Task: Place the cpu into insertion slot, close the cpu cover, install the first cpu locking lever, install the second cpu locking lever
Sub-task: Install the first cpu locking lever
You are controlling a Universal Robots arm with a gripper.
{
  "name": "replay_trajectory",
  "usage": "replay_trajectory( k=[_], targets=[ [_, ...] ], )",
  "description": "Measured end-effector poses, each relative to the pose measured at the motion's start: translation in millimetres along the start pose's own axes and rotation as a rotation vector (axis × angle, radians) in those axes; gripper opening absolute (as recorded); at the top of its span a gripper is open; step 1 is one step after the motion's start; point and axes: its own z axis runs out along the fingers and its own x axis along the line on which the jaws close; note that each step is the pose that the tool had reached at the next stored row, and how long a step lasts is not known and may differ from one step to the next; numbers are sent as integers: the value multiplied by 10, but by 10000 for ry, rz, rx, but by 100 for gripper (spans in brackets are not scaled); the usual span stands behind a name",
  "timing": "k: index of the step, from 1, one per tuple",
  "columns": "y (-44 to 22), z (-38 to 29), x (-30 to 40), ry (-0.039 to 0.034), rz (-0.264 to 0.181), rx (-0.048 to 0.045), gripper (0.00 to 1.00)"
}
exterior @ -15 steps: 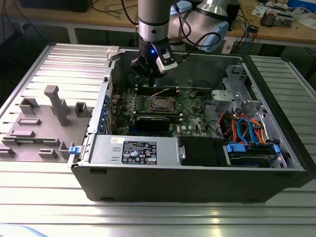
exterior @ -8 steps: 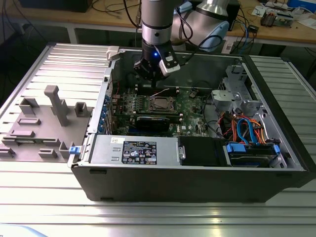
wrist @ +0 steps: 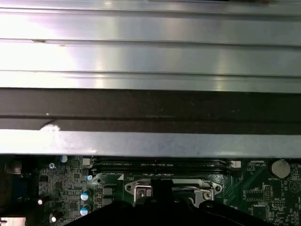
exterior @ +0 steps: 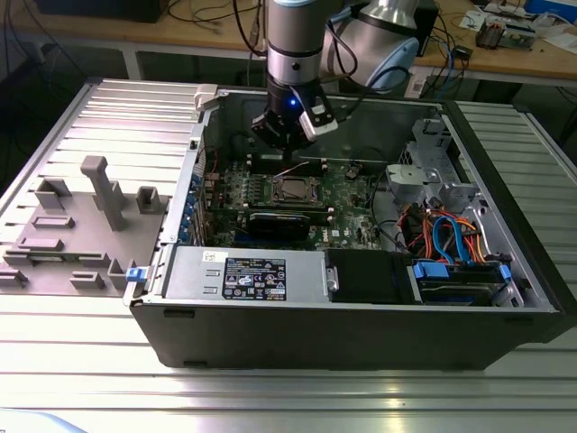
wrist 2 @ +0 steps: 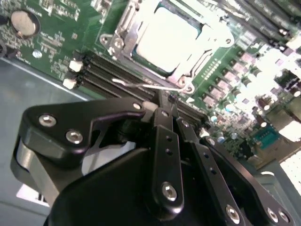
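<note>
The cpu (wrist 2: 167, 35) lies in the insertion slot (exterior: 296, 189), its bright silver top showing through the window of the cpu cover (wrist 2: 123, 29), which lies flat over it. One thin wire locking lever (wrist 2: 150, 86) stands loose and raised along the socket's edge nearest the memory slots; in the exterior view this lever (exterior: 288, 170) slants up just under my gripper (exterior: 285, 144). In the second wrist view my gripper (wrist 2: 170, 112) hovers just short of that lever, fingers pressed together with nothing between them. The socket's metal edge (wrist: 171, 188) also appears in the first wrist view.
The motherboard (exterior: 352, 194) lies inside an open computer case (exterior: 343, 334). Long black memory slots (wrist 2: 113, 70) run beside the socket. A black expansion card (exterior: 287, 222), a drive cage (exterior: 433, 171) and coloured cables (exterior: 446, 236) crowd the case. A grey fixture (exterior: 99, 194) stands at the exterior view's left.
</note>
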Motion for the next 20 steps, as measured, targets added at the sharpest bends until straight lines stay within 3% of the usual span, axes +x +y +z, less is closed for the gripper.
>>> replay_trajectory(
  k=[6,11,20],
  targets=[
    [21,32,-94,0,-1,35,11],
    [57,63,-121,3,-43,56,11],
    [51,137,-233,4,-45,57,11]
  ],
)
